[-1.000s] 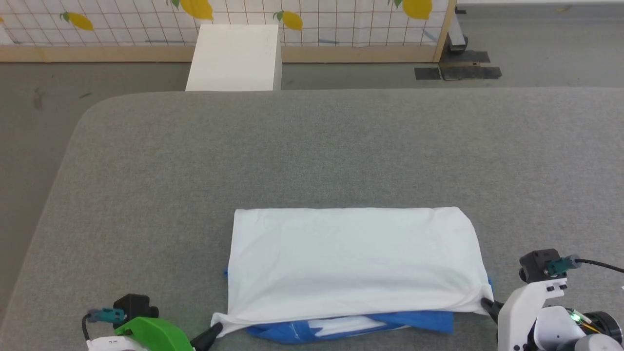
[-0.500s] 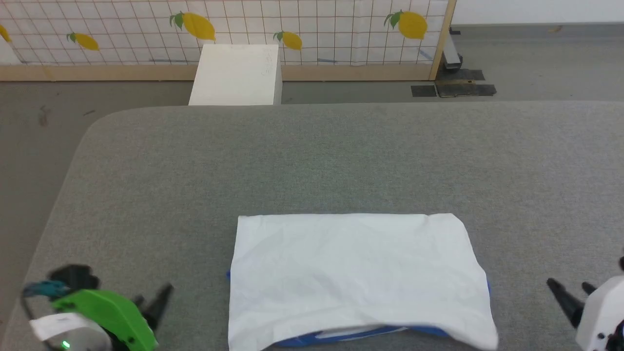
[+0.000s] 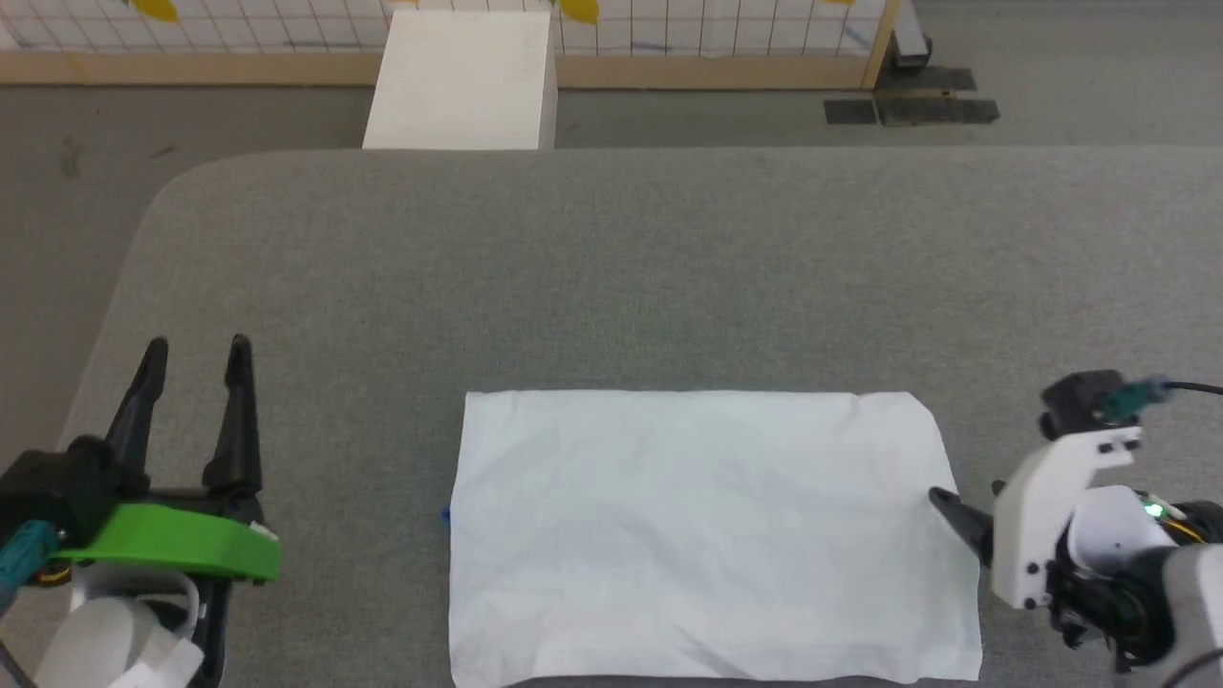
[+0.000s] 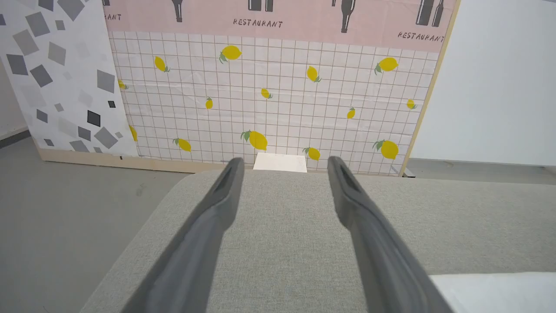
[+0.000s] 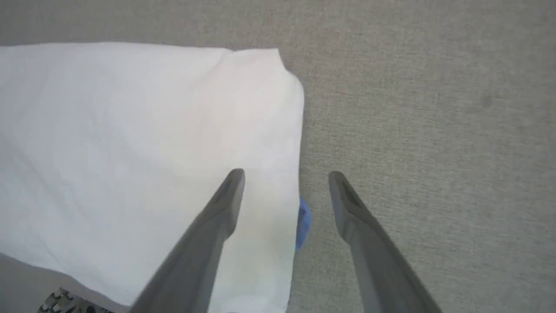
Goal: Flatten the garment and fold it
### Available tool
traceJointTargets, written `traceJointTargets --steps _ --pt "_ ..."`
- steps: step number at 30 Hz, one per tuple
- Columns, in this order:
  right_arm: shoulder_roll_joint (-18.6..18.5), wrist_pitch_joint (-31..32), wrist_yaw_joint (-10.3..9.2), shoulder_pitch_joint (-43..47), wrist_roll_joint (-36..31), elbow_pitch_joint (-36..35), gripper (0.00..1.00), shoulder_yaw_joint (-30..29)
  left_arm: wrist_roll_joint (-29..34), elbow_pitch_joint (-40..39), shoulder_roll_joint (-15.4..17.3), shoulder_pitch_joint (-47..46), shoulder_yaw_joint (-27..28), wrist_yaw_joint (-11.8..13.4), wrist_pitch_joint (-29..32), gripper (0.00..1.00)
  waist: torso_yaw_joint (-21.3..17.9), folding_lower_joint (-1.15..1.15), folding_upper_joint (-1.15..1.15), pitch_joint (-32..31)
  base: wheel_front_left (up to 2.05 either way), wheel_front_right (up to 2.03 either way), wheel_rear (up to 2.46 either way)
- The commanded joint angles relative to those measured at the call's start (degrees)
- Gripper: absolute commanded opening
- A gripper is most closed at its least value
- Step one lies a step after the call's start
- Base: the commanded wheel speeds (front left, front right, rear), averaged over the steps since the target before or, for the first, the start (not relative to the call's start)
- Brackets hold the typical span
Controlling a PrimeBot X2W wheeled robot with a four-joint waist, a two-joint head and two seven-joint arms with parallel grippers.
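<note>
Left tool [image 3: 198,344] stands wide and empty over bare counter [image 3: 611,239], well apart from the garment [image 3: 707,526]. Right tool [image 5: 286,174] is just as wide, holding nothing, set astride the garment's right edge — whether it touches the cloth I cannot tell. The garment lies as a flat white rectangle near the counter's near edge, a blue sliver [image 5: 303,219] peeping out on the right. One fold looks done; the next, probably side to side, calls for pinching an edge through every layer. Readable writing: "RESTAURANT" on the pink banner [image 4: 257,22] — none on the garment.
</note>
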Motion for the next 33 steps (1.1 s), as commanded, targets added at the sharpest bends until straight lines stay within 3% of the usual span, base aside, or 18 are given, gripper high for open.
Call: traceJointTargets --steps 1,9,14,15,16,17,27,33 --pt "0.18 0.49 -0.09 -1.63 -0.96 1.25 1.00 0.99 1.68 0.03 -0.97 -1.56 0.35 -0.62 -0.54 1.00 0.80 0.00 0.00 1.70 0.00 0.00 0.00" --pt "1.02 2.62 -0.09 -4.38 -5.75 10.12 1.00 7.57 10.29 -4.39 -7.95 -1.96 6.82 -4.28 -0.74 1.00 1.83 0.00 0.00 4.55 0.00 0.00 0.00" --pt "1.88 3.07 -0.09 -4.18 -5.12 13.90 1.00 10.85 11.43 -2.66 -9.98 -1.52 8.37 -5.70 -0.74 1.00 1.90 0.00 0.00 5.09 0.00 0.00 0.00" --pt "2.22 2.94 -0.09 -4.28 -4.58 14.43 0.40 11.11 11.55 -2.08 -10.28 -1.48 8.52 -5.90 -0.74 1.00 1.88 0.00 0.00 5.17 0.00 0.00 0.00" --pt "2.38 2.73 -0.09 -4.40 -4.20 14.76 0.05 11.26 11.73 -1.83 -10.44 -1.58 8.64 -6.03 -0.75 1.00 1.86 0.00 0.00 5.18 0.00 0.00 0.00" --pt "2.32 1.80 -0.09 -4.84 -3.53 15.09 0.00 11.65 11.81 -1.31 -10.95 -1.68 9.05 -6.27 -0.75 1.00 1.75 0.00 0.00 5.15 0.00 0.00 0.00" --pt "0.45 -2.59 -0.09 -7.42 -0.38 12.21 0.00 7.95 12.72 -0.29 -12.30 -1.70 9.82 -6.77 -0.75 1.00 0.48 0.00 0.00 4.06 0.00 0.00 0.00" --pt "-3.55 -1.10 -0.09 -6.85 -1.59 9.46 0.00 0.33 13.13 -0.77 -12.71 -1.59 9.40 -6.84 -0.75 1.00 -0.46 0.00 0.00 3.98 0.00 0.00 0.00"
